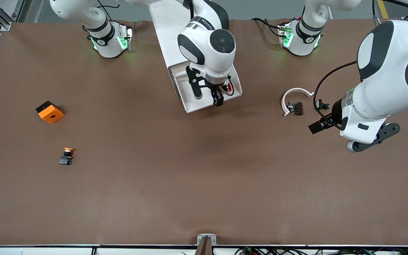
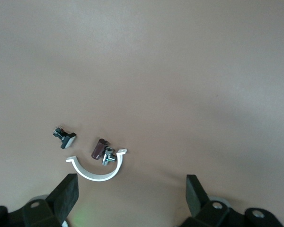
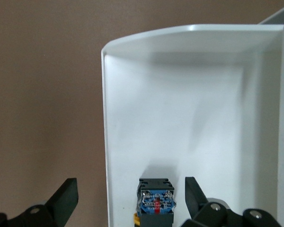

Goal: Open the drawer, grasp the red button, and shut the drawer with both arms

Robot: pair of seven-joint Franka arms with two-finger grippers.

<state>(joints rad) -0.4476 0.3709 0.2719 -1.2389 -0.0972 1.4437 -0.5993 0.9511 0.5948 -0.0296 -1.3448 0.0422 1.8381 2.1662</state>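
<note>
Nearest the front camera, toward the right arm's end, lies an orange-capped button (image 1: 66, 156), with an orange cube (image 1: 49, 112) farther off. The left gripper (image 1: 322, 117) hangs wide open, holding nothing, over bare table beside a white clip (image 1: 293, 95). The right gripper (image 1: 209, 95) hangs wide open and empty over the open drawer (image 1: 190, 102), straddling its wall, the button (image 3: 155, 200) lying in the drawer.

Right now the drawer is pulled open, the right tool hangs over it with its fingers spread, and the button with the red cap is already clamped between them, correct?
Not quite. The button is not clamped: the right wrist view shows it lying in the open drawer, with the right tool above it, fingers spread and not touching it. The rest is right.
</note>
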